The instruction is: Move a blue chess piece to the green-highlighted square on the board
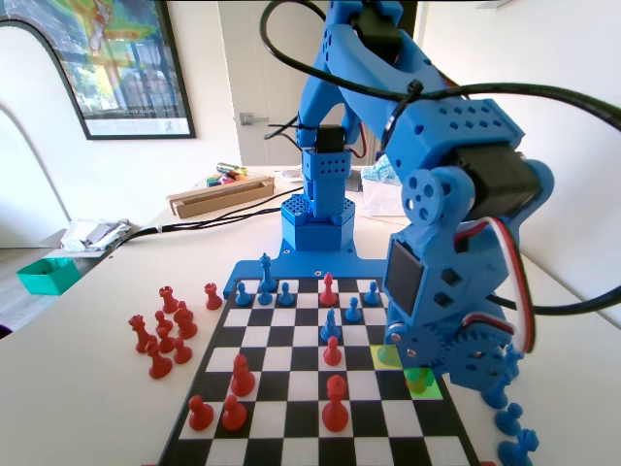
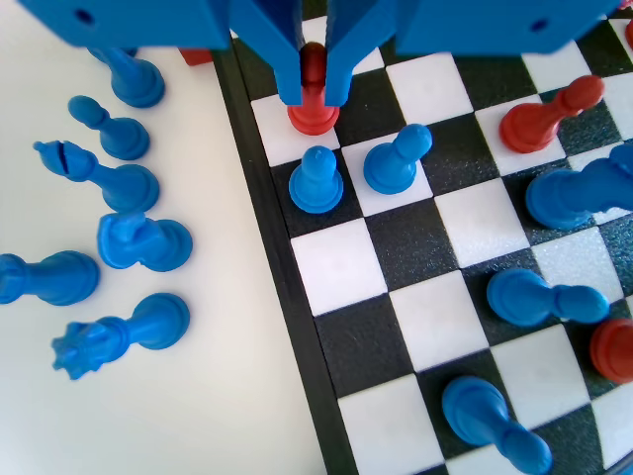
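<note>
Jaws: your gripper [image 2: 314, 84] is clamping a red pawn [image 2: 313, 104] at 12 o'clock, by the board [image 2: 297, 327] edge.
Blue chess piece [image 2: 316, 180]: standing just below, at 6 o'clock.
Green-highlighted square [image 1: 423, 381]: lying under the arm.
Writing: none readable.

Home/office rm: framed poster [image 1: 116, 63], door handle [image 1: 249, 119].

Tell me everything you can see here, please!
board: one, black and white, under the pieces
green square: one, lime, near the board's right edge in the fixed view
yellow square: one, diagonally touching it
blue pawns: two, side by side below the pincer in the wrist view
spare blue pieces: six, off the board, wrist view left
red pieces: about eight, off the board, fixed view left
red pawn: one, between the jaws
pincer: one, blue, around the red pawn
</note>
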Available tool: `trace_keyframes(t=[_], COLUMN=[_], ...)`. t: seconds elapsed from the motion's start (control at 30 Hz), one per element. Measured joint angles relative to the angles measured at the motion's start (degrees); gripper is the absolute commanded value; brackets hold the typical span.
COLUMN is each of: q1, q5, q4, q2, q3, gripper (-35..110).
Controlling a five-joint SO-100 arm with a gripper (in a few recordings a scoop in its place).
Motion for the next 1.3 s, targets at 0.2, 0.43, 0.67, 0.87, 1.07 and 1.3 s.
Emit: trace_keyframes(t=[0.2, 0.43, 0.67, 0.87, 1.07, 1.3], q1=[1.41, 6.15, 16.26, 27.33, 39.55, 49.75], q5=[0.44, -0.88, -3.34, -5.89, -7.73, -8.88], q4=[3.6, 11.34, 17.4, 22.41, 21.97, 20.3], q2=[2.37, 15.03, 27.51, 31.2, 31.29, 25.75], q3=[-3.96, -5.36, -4.31, -3.69, -3.69, -3.69], gripper=[1, 1, 1, 1, 1, 1])
